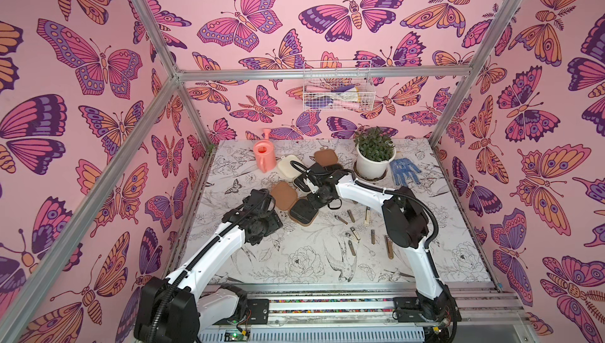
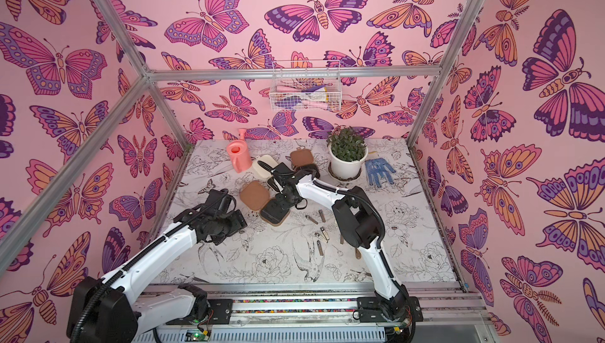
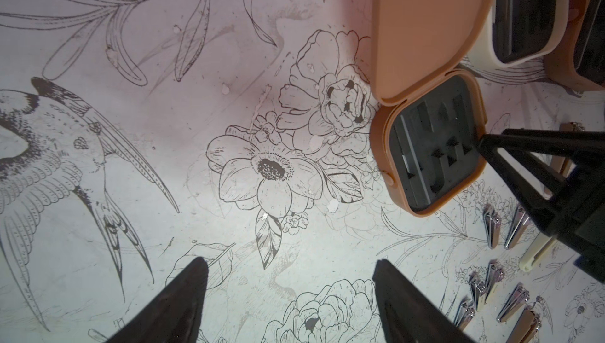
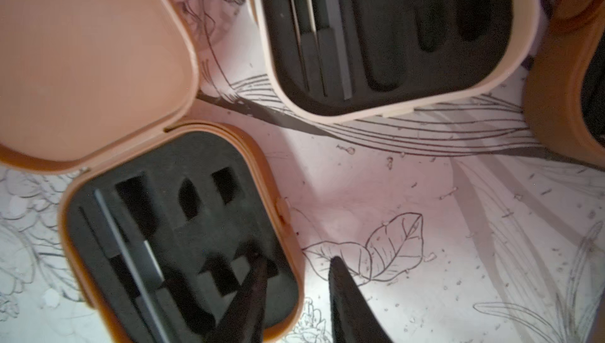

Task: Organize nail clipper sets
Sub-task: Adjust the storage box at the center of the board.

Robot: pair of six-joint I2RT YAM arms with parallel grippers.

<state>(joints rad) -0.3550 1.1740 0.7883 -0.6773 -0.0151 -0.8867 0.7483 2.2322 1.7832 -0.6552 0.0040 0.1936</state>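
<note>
Right end effector [image 4: 296, 266] stands astride one rim of the open tan case [image 1: 302, 212], one finger over its black foam and one outside. Its jaws are parted, with bare surface [image 1: 294, 259] showing between the rim and the outer finger, so it grips nothing. Left end effector [image 3: 289, 261] hovers over the surface with jaws apart and empty, at the case's 9 o'clock in both top views. The cream case [image 1: 288, 165] lies open at the tan case's 11 o'clock, and a second tan case [image 1: 325, 156] lies at 1 o'clock. Loose metal clippers [image 3: 491, 226] are scattered at 4 o'clock.
</note>
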